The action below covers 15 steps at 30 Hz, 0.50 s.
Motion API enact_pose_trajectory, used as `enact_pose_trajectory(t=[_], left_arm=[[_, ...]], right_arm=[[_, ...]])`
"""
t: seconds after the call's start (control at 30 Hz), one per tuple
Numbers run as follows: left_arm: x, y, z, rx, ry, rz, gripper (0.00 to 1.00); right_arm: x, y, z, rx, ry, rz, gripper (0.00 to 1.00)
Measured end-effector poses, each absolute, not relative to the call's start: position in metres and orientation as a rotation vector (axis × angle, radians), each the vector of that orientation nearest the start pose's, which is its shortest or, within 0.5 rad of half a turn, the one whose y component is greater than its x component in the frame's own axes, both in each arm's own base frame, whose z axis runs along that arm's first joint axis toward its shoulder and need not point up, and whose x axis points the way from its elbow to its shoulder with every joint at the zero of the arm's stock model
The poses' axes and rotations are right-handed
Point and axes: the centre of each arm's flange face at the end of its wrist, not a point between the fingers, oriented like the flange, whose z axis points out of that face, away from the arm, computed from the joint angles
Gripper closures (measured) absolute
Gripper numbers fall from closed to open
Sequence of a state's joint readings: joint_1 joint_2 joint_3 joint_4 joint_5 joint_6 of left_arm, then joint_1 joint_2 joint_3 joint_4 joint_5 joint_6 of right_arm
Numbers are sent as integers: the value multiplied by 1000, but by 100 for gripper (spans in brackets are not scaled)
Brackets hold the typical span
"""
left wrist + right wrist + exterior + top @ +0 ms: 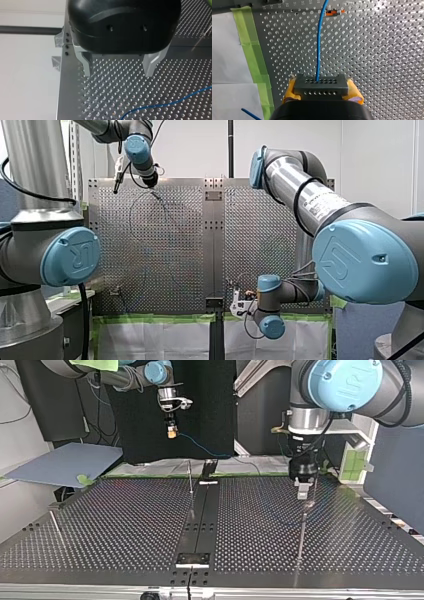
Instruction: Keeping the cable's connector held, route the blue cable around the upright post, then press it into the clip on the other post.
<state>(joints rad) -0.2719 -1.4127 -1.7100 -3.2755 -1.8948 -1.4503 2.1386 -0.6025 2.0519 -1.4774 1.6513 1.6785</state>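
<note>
Pinching the dark perforated connector block (321,86), my right gripper (322,90) has the thin blue cable (319,45) running straight ahead, while my left gripper (119,68) hovers spread and empty near its slack on the perforated metal table (117,87).

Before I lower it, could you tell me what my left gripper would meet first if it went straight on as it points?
Probably the bare perforated table: the left gripper points down at it, open, with nothing between. The blue cable lies further ahead, though depth is unclear.
</note>
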Motion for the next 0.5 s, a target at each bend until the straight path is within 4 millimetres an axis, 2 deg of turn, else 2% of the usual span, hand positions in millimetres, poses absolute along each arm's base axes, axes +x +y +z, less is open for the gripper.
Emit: enact_pose_trajectory(t=[0.3,0.5], left_arm=[[371,-235,454,174,1715,226,0],[373,-239,448,186,1706,291,0]], right_arm=[[374,-351,-85,1522,-1029,1641,100],[376,-353,-85,1524,-1036,1644,100]])
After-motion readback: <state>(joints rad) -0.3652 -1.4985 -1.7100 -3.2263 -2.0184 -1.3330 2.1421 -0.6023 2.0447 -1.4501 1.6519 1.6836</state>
